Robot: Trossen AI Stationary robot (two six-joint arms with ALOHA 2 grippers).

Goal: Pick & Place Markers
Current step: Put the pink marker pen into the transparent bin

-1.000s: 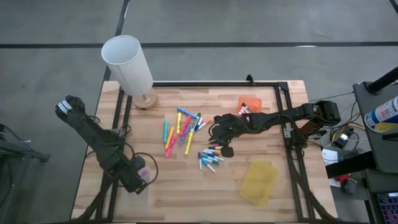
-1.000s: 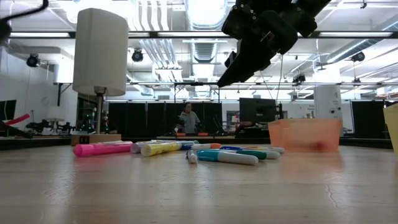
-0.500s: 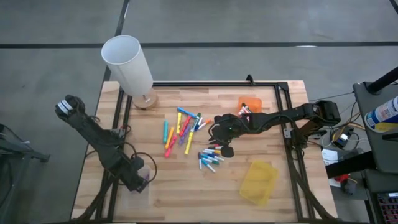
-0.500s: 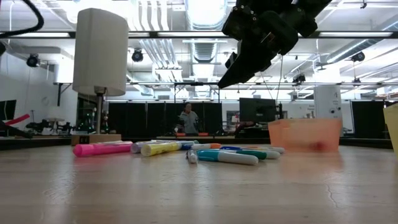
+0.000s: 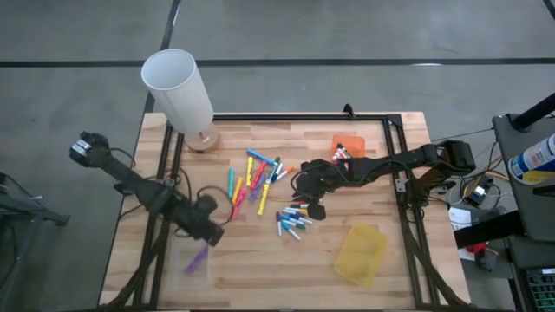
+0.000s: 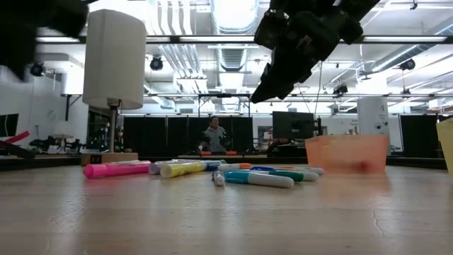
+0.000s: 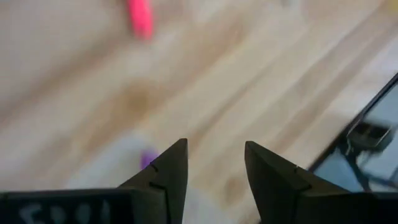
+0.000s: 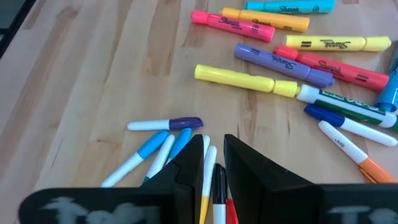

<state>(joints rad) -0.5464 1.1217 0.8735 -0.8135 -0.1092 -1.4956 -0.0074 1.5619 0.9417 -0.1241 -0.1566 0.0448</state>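
Your left gripper [image 5: 211,232] hangs empty, fingers apart, near the purple marker [image 5: 196,258]. Your right gripper [image 8: 213,155], fingers narrowly parted, hovers over the marker pile [image 5: 292,220]; lower squarely onto one.

— Where's your left pincer [image 5: 211,230]?
— Well above the tabletop's [image 5: 260,269] left side, arm stretched inward, fingers [image 7: 171,171] spread apart, empty.
— And the right pincer [image 5: 314,211]?
— Mid-tabletop, fingers nearly together, pointing down.
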